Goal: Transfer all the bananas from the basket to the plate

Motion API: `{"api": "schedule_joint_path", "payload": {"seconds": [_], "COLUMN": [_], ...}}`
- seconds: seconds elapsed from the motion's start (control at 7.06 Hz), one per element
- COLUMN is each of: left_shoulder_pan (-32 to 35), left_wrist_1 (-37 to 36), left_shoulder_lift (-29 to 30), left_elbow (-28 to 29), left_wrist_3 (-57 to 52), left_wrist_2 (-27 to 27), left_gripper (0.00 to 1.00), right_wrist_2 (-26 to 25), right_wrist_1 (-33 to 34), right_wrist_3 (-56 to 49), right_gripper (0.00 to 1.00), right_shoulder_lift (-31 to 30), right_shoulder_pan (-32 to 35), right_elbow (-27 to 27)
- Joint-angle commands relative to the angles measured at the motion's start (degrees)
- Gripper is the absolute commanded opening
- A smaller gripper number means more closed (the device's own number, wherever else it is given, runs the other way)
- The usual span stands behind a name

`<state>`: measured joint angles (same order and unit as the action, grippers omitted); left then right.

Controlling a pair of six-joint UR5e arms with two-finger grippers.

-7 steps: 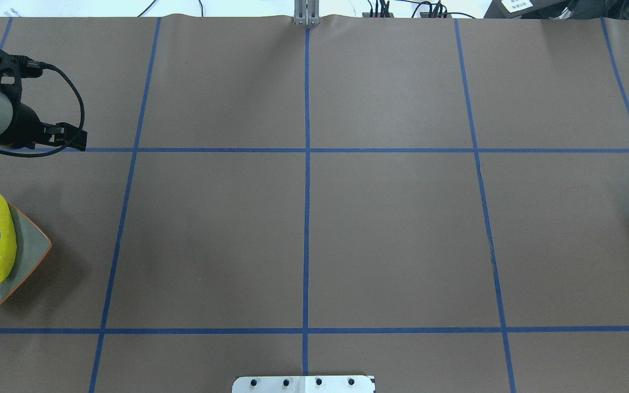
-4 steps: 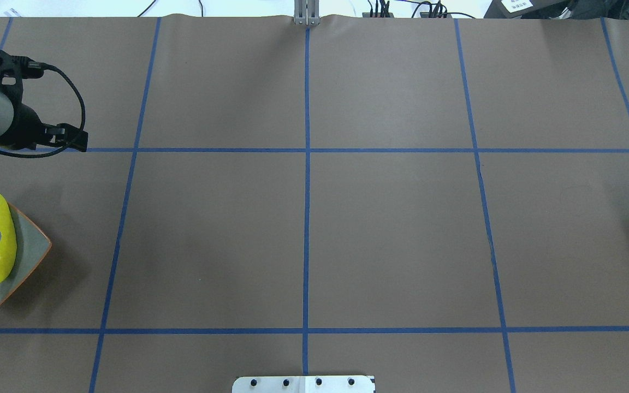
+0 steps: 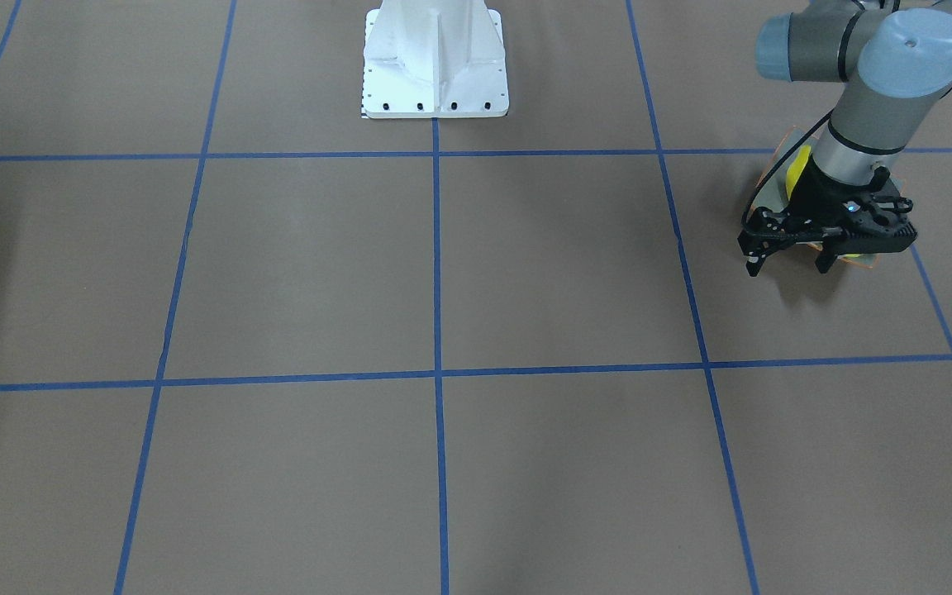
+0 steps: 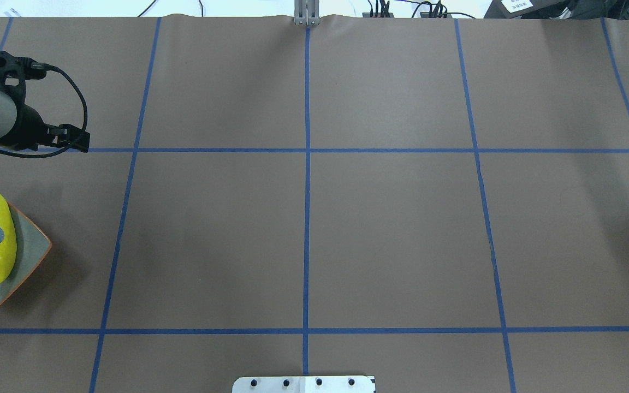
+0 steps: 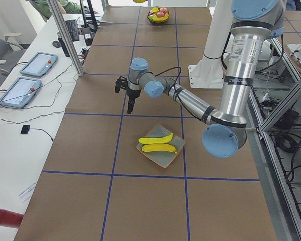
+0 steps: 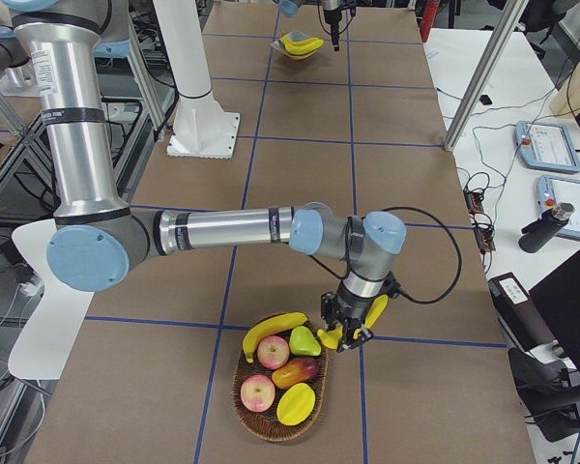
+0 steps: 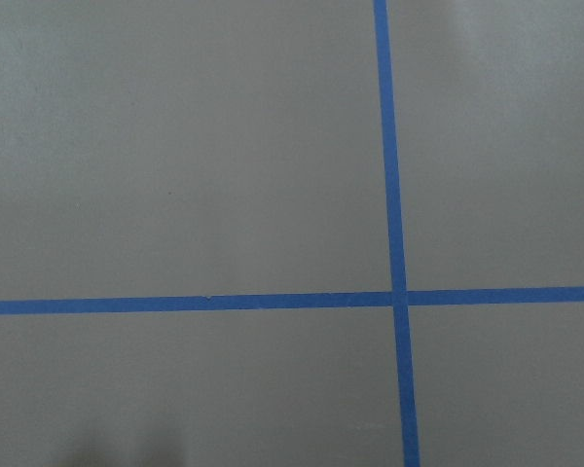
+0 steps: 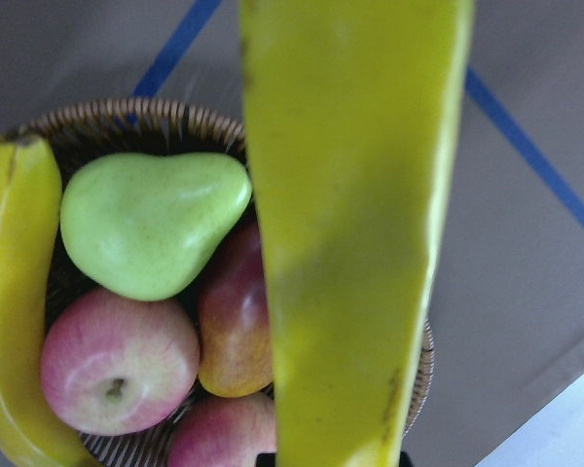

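Between fingers of right gripper [image 6: 346, 338], going by wrist view: held banana [image 8: 350, 243], clamped, hanging above basket [image 6: 244, 406] rim, high enough that you won't drag pear [image 8: 151, 224] or apples [image 8: 117, 360]. Below it, beside pear, last banana [image 8: 15, 292] lies in basket. Left gripper [image 3: 788, 263] hovers empty, jaws apart; plate [image 5: 163, 159] with two plated bananas [image 5: 158, 139] sits near it, robot side. Standoff probably keeps your drop zone free.

basket [image 8: 127, 109]: woven wicker, rough. bananas [image 5: 158, 147]: smooth, glossy yellow. plate [image 5: 165, 158]: smooth grey, possibly glazed ceramic. table covering [image 4: 391, 234]: matt brown sheet.
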<state>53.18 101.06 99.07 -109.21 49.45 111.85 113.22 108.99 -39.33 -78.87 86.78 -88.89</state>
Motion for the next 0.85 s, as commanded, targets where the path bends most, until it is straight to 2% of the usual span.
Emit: {"api": "schedule_joint_path", "payload": {"seconds": [0.0,0.14,0.28,0.42,0.57,0.71], "left_shoulder_pan": [0.0,0.0,0.0,-0.09,-0.09,-0.09], "left_wrist_1": [0.1,0.19,0.28,0.28,0.8,0.81], "left_shoulder_lift": [0.24,0.86,1.21,1.74,2.78,5.32], "left_elbow": [1.19,1.72,1.9,1.99,2.07,3.03], "left_wrist_3": [0.03,0.03,0.03,-0.06,-0.06,0.03], "left_wrist_2": [0.3,0.3,0.39,0.39,0.39,0.39], "left_gripper": [1.0,1.0,1.0,1.0,1.0,1.0], "right_wrist_2": [5.3,8.57,14.17,23.36,29.2,33.43], "right_wrist_1": [3.77,3.25,3.24,3.16,2.46,-2.59], "right_wrist_3": [11.31,20.08,28.35,37.05,46.79,58.03], "right_gripper": [0.0,0.0,0.0,0.0,0.0,0.0], "right_shoulder_lift": [8.54,11.35,14.59,17.76,20.31,20.69], "right_shoulder_pan": [-2.73,-6.84,-10.45,-13.71,-17.39,-21.78], "right_elbow": [-0.06,-0.32,-0.06,-0.06,-1.45,-3.81]}}
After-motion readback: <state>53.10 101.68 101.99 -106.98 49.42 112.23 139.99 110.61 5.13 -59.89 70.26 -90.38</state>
